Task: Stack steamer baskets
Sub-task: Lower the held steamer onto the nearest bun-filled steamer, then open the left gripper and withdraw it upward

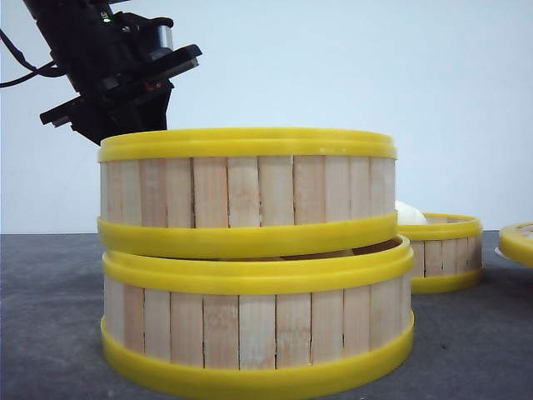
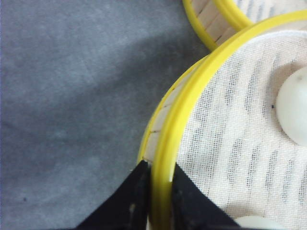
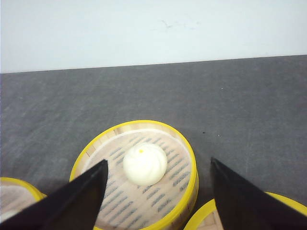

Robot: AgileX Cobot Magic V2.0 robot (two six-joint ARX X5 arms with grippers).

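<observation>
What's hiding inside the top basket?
The left gripper pinches the rim of the top basket. Inside it lie a white cloth and parts of two white buns. The rest is out of view.

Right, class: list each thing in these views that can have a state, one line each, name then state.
Upper steamer basket: on the lower one, tilted, not fully seated.
Lower steamer basket: flat on the table.
Far steamer basket: unstacked, one bun inside.
Left gripper: jaws shut on the upper basket's rim.
Right gripper: jaws open, empty.
</observation>
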